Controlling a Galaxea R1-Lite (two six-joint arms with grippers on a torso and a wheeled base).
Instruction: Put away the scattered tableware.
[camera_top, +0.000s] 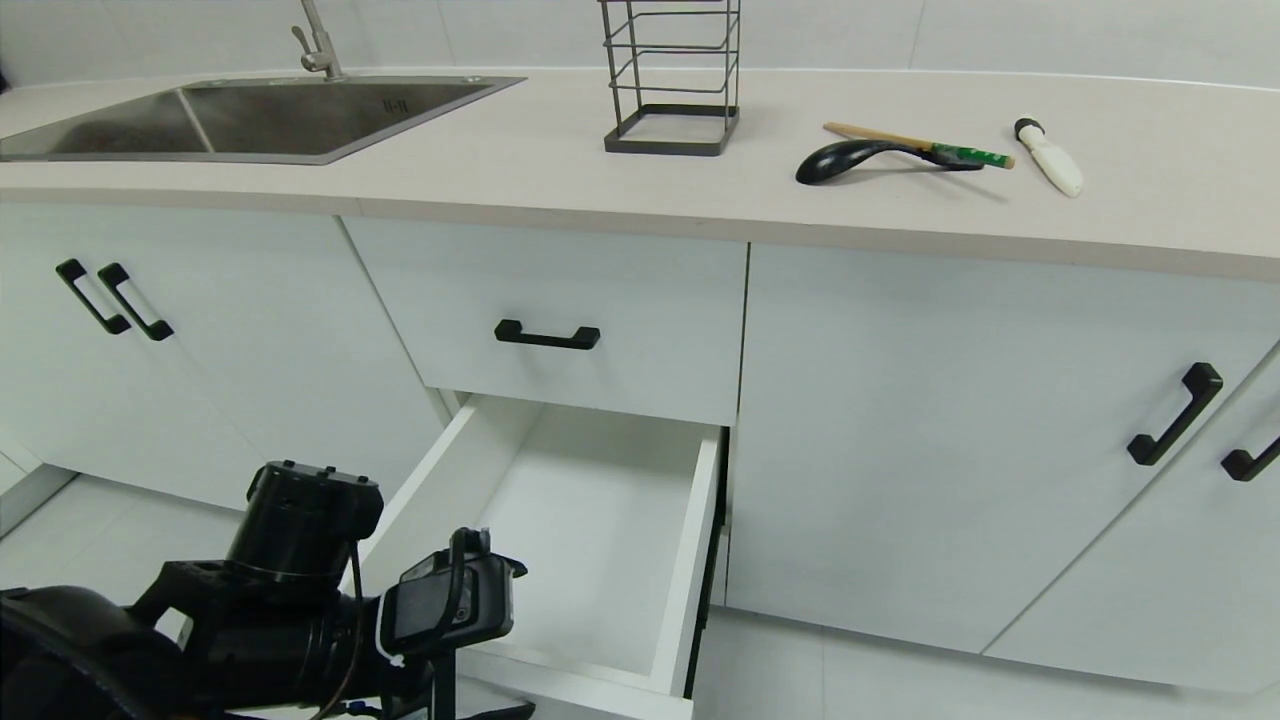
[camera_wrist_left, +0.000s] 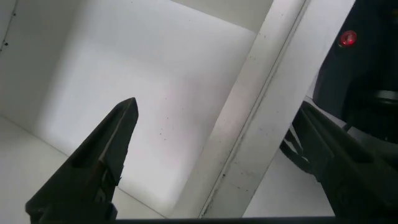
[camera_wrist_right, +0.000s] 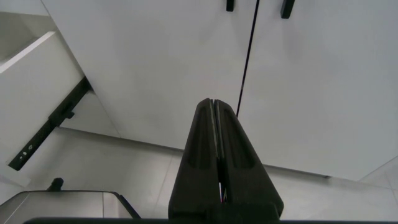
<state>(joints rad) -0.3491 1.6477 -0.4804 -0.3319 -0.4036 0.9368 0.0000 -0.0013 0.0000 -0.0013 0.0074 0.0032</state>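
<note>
**No readable text**

Nothing legible anywhere. Small dark stamp (camera_top: 397, 103) on an inner wall of the sink (camera_top: 300, 115), far left on the counter (camera_top: 500, 170): a few upright strokes, too small to make out. Pale flecks, pattern or print, on the green end (camera_top: 975, 156) of the chopsticks (camera_top: 880, 133), far right on the same counter, likewise unreadable. Round red lit dot (camera_wrist_left: 349, 38) on a dark housing (camera_wrist_left: 367, 68) in the left wrist view: a plain indicator light.
</note>
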